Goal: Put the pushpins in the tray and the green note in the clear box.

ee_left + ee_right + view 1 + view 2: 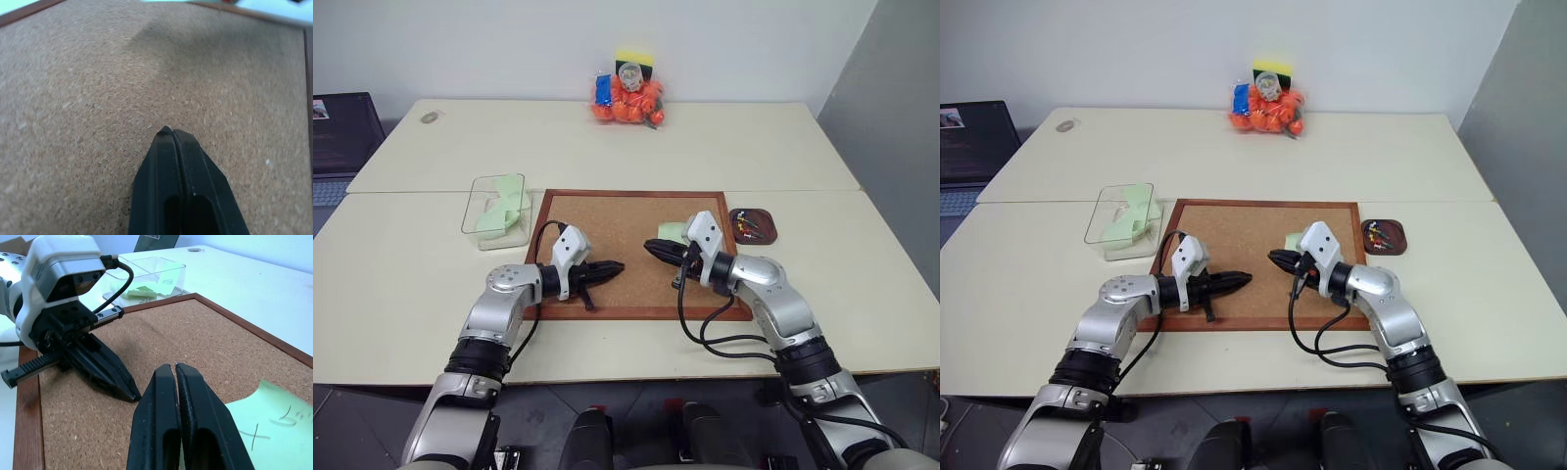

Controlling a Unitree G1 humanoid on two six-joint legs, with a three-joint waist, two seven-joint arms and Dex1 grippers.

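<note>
Hovering over the wood-framed cork board (pixel 636 245), both grippers are closed: left gripper (pixel 619 265) empty, right gripper (pixel 649 246) holding a note. The pale mint-green paper note (pixel 264 426) is held up off the board in the right fingertips, w/ writing on it; other green notes already sit in the clear plastic box (pixel 494 211) off the board's left edge, pins in the dark reddish-brown tray (pixel 754 225). Best approach imo: keep the right jaws shut, come in with the left gripper at the note's free edge, and pinch w/o creasing it before carrying it left.

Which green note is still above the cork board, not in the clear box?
The green note with handwriting, in the right gripper above the cork board; the other green notes lie inside the clear box.
</note>
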